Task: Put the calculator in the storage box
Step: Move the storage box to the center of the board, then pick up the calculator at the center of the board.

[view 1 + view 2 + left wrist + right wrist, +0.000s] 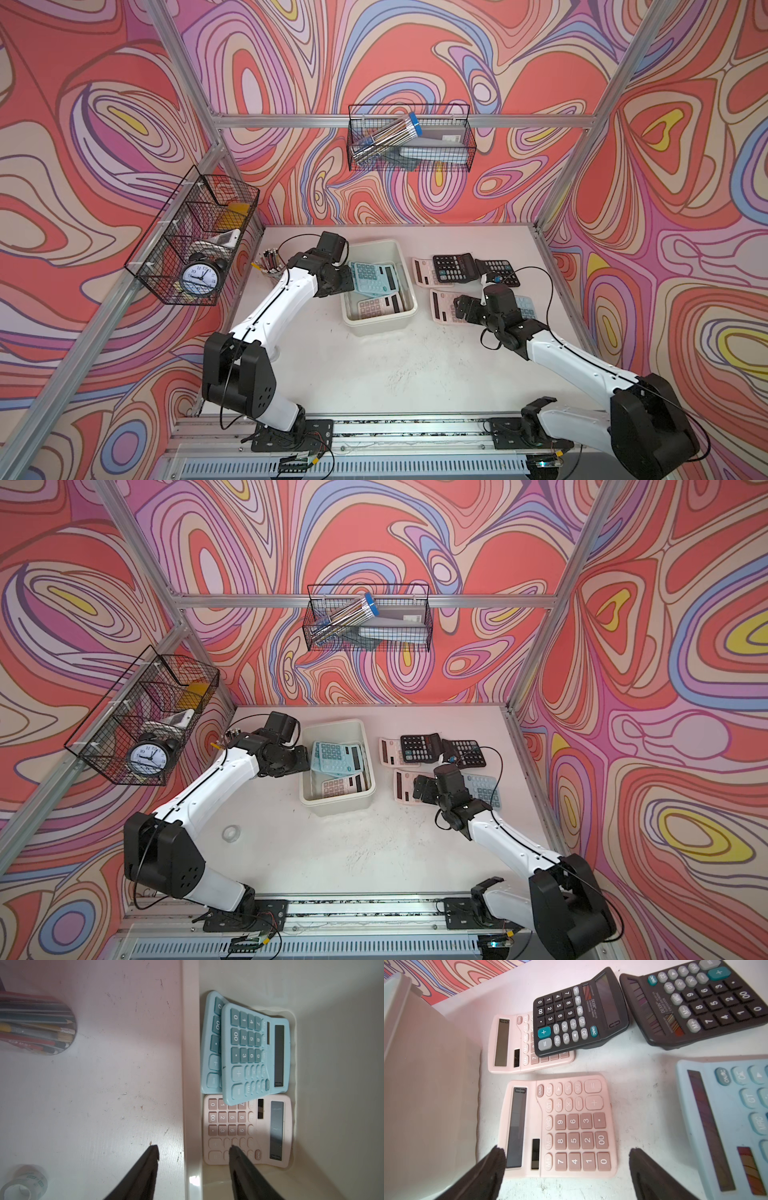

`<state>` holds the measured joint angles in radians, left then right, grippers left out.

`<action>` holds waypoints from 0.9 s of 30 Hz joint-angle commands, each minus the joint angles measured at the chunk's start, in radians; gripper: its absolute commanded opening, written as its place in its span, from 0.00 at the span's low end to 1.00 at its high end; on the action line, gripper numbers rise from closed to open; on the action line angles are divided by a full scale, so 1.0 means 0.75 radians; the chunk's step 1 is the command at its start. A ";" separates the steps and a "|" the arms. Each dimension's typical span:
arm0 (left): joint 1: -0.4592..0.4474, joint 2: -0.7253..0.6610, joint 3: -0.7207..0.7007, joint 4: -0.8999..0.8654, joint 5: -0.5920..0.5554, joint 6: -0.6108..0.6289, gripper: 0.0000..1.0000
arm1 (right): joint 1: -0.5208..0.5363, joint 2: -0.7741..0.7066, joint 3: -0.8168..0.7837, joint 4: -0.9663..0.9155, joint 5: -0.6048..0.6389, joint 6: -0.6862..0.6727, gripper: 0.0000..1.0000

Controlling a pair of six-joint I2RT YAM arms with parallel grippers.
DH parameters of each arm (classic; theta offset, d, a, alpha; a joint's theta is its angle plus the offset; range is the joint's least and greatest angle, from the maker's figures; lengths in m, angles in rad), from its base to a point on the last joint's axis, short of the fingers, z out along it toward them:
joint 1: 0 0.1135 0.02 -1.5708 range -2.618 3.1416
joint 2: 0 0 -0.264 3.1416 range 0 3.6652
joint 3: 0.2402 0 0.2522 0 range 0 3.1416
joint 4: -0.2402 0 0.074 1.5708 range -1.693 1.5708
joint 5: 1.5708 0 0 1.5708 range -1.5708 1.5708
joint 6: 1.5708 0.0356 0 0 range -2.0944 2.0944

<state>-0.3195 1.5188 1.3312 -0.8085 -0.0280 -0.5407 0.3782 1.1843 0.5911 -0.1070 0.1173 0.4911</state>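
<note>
The cream-white storage box [378,327] [338,807] stands mid-table. Inside it lie two light-blue calculators, one [255,1051] stacked on the other [210,1043], and a pink one [247,1126]. My left gripper [193,1147] [348,279] hangs open over the box's left rim [191,1064], one finger outside and one inside, holding nothing. My right gripper [566,1149] [461,309] is open just above a pink calculator [560,1126] [440,311] lying flat on the table right of the box; its fingers stand on either side of it.
Behind the right gripper lie another pink calculator [420,272], two black ones [453,268] [500,272] and a light-blue one [726,1118]. A pencil cup [268,264] and a tape roll [231,834] sit at the left. Black wire baskets [195,237] [409,137] hang on the walls.
</note>
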 commanded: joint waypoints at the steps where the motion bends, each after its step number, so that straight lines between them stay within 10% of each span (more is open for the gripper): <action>1: -0.092 -0.095 0.072 -0.047 -0.050 -0.025 0.68 | -0.007 -0.059 0.012 -0.020 0.062 0.010 0.95; 12: -0.441 0.002 0.294 0.034 -0.036 -0.111 0.68 | -0.007 -0.332 -0.066 -0.093 0.373 0.068 0.98; 27: -0.745 0.594 0.784 -0.013 0.000 -0.194 0.61 | -0.008 -0.632 -0.142 -0.154 0.532 0.099 0.98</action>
<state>-0.8631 1.9015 1.8641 -0.7918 -0.0383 -0.6647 0.3744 0.7307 0.5014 -0.2001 0.4736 0.5541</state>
